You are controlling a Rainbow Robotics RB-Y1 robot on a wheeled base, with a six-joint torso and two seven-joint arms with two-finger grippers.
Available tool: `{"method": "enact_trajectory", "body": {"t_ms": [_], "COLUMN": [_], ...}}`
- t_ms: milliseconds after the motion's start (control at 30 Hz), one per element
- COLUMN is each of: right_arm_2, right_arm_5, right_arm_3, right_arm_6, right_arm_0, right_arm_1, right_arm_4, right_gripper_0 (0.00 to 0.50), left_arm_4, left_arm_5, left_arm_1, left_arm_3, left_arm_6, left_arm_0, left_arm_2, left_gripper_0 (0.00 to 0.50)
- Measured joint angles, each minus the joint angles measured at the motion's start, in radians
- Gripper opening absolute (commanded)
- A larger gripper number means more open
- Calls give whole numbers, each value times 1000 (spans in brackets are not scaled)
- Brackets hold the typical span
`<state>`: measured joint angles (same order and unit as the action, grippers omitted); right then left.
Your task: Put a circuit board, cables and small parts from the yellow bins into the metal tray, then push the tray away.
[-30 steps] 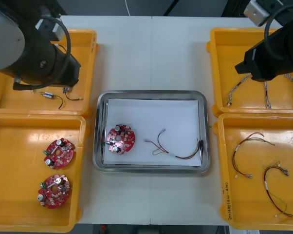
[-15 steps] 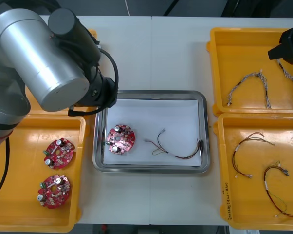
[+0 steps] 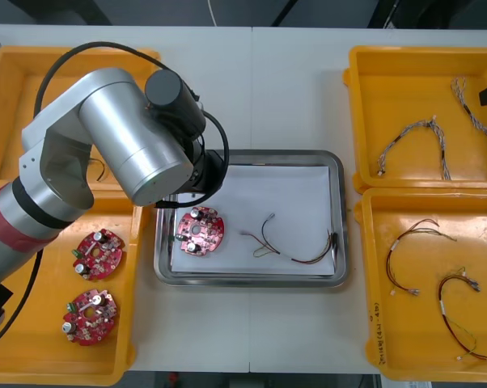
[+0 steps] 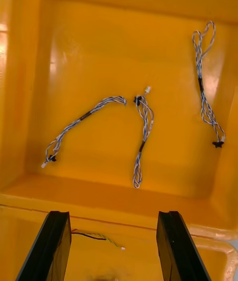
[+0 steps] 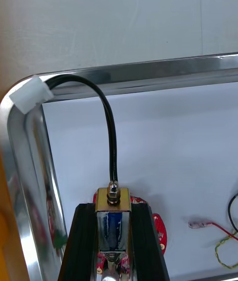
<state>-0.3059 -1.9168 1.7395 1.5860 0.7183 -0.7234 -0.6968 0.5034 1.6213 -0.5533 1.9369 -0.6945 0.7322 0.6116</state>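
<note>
Left fingers point(image 5: 82, 241) clamped tight on a small metal part point(image 5: 113, 224) trailing a black cable point(image 5: 110, 127), over the red circuit board point(image 3: 200, 229) inside the white-lined metal tray point(image 3: 337, 210), beside a red and yellow cable point(image 3: 296, 252). Right fingers point(image 4: 49, 246) spread wide, empty, above a yellow bin point(image 4: 119, 28) holding three twisted blue and white cables point(image 4: 144, 132).

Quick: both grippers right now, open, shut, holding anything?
Left gripper: shut on a small metal part, over the tray.
Right gripper: open, holding nothing, over a bin.
</note>
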Motion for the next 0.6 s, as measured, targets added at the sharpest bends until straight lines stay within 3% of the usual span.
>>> {"method": "enact_trajectory", "body": {"t_ms": [333, 600], "right_arm_2": [-4, 4], "right_arm_5": [0, 0], "right_arm_3": [-187, -328], "right_arm_6": [5, 20], "right_arm_0": [68, 128], "right_arm_1": [-2, -2], "right_arm_4": [24, 55], "right_gripper_0": [500, 500], "left_arm_4": [-44, -52], "left_arm_5": [-115, -146], "left_arm_1": [13, 13], "left_arm_3": [-129, -163], "left_arm_6": [0, 0], "left_arm_0": [0, 0], "left_arm_2": [59, 66], "left_gripper_0": [1, 6]}}
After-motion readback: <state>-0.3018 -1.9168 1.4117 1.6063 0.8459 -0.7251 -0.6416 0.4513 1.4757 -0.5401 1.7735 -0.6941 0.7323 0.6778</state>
